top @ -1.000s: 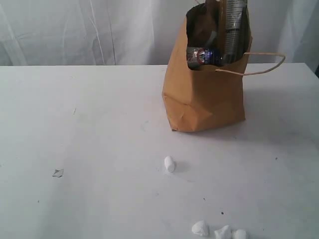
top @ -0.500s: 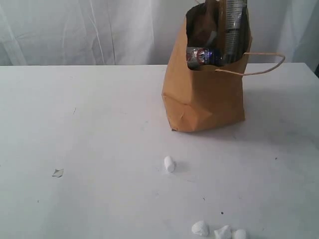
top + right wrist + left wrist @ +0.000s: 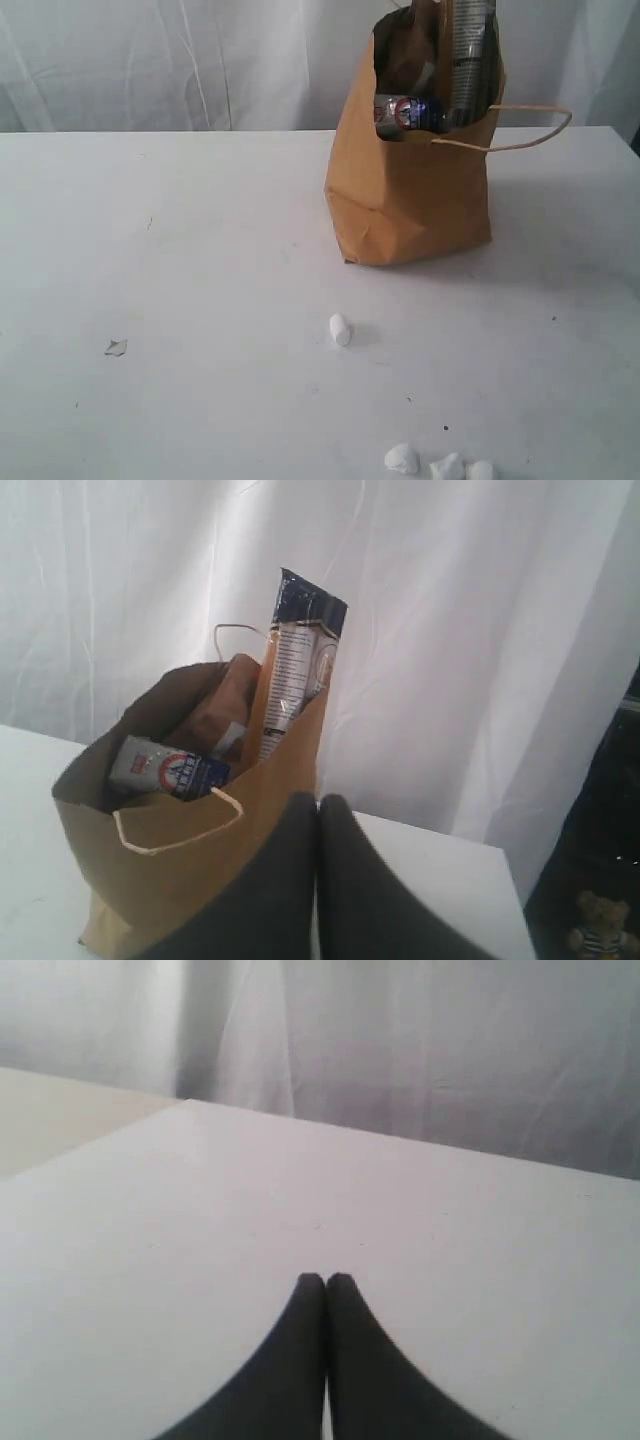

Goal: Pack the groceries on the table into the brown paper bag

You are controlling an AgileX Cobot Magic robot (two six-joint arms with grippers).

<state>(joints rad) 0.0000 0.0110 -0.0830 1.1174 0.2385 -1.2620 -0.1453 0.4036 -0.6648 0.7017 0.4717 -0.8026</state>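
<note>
Packing seems finished: the long noodle packet [image 3: 470,50] and small blue-white carton [image 3: 400,112] sit inside the brown paper bag [image 3: 410,205] on the counter [image 3: 200,260]. The left end effector [image 3: 326,1280] and right end effector [image 3: 318,800] are closed and empty; no further grasp seems needed.

White draped curtain [image 3: 150,60], soft daylight
</note>
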